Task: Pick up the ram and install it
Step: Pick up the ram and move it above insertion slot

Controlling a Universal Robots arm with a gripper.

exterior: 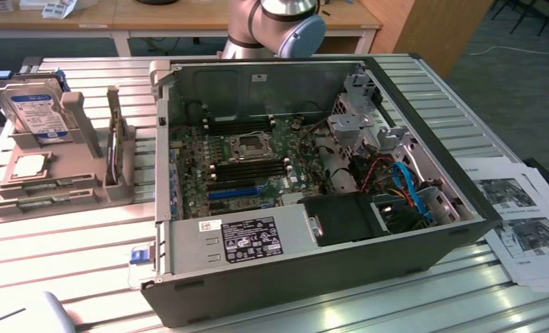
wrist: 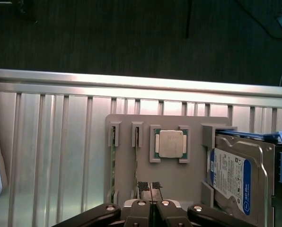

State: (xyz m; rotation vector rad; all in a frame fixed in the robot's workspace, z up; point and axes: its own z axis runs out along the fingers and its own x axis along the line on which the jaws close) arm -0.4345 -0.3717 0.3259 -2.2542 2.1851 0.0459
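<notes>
Slatted metal table (wrist: 51, 151) w/ grey holder (wrist: 179, 177). Gripper (wrist: 150, 186) hangs over it, jaws clenched shut, empty. Ram (wrist: 136, 161) stands on edge in a holder slot just beside the fingertips, prob. so its top edge can be pinched. CPU (wrist: 171, 144) sits just beyond.

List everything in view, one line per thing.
Table: one, pale metal slats, under everything.
Computer case: one, dark grey, open, mid-table.
Motherboard: one, green, inside the case.
Expansion slot: one, blue, on the motherboard.
Holder: one, grey, at the exterior view's left of the case.
Ram: two sticks, green, on edge in the holder's slots.
Processor: one, silver, seated in the holder.
Hard drive: one, blue label, propped in the holder.
Printed sheets: several, white, at the exterior view's right.
Arm: one, silver, behind the case.
Gripper: one, black, shut, empty, over the holder.
</notes>
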